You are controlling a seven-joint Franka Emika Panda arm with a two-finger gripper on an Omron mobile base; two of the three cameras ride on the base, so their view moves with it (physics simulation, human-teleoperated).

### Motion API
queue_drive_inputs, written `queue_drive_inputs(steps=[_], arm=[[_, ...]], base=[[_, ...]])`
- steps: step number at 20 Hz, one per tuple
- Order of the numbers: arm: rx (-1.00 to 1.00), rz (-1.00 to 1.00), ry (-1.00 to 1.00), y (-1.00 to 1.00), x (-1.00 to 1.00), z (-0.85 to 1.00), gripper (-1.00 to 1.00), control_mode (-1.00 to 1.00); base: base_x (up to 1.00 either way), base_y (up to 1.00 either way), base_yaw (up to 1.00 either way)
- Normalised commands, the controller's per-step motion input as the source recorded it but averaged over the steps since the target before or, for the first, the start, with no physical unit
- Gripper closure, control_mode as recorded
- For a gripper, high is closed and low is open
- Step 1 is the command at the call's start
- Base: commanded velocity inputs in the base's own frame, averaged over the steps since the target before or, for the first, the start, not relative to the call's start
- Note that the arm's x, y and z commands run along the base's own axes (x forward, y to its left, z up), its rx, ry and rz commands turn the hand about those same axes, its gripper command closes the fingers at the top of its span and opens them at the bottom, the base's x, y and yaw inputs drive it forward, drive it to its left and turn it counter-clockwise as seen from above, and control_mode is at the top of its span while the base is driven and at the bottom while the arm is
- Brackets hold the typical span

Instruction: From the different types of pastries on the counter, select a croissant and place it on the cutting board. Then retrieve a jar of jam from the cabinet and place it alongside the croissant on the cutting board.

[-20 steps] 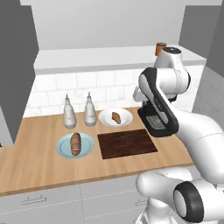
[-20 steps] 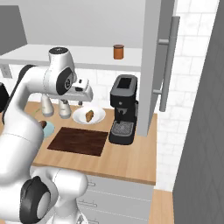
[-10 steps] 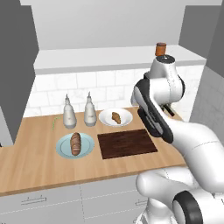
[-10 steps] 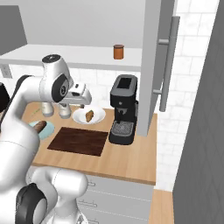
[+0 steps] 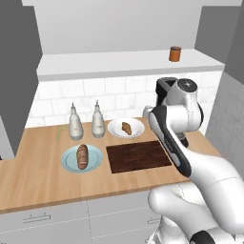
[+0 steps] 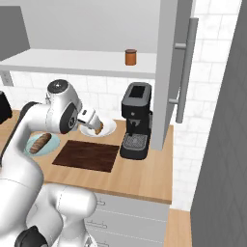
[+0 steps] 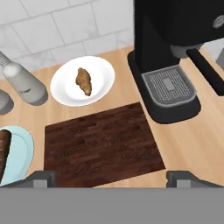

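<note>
The tool [image 7: 111, 177] hangs wide open and empty above the cutting board [image 7: 101, 146]; the croissant [image 7: 83, 81] lies on its white plate [image 7: 63, 87]. The jar of jam [image 5: 175, 54] stands on the cabinet [image 5: 119, 62] ledge.

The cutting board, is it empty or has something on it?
Empty. The cutting board shows bare wood; the small croissant lies on the white plate.

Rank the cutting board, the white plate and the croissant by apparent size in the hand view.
1. Cutting board, largest, though it lies nearest the camera.
2. White plate.
3. Croissant, smallest, sitting on that plate.
</note>
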Motion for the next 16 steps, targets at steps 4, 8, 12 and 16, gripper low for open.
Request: queue_drive_inputs(steps=[4, 8, 12, 16], arm=[[0.04, -0.08, 0.0, 0.0, 0.28, 0.0, -1.0, -1.0], [0.0, -0.06, 0.0, 0.14, 0.46, -0.17, -1.0, -1.0], [0.01, 0.0, 0.06, 0.11, 0.78, -0.28, -1.0, -1.0], [0.0, 0.04, 0.12, 0.01, 0.89, -0.25, -1.0, -1.0]], base=[[0.0, 0.0, 0.0], [0.0, 0.0, 0.0], [0.0, 0.0, 0.0], [0.0, 0.0, 0.0]])
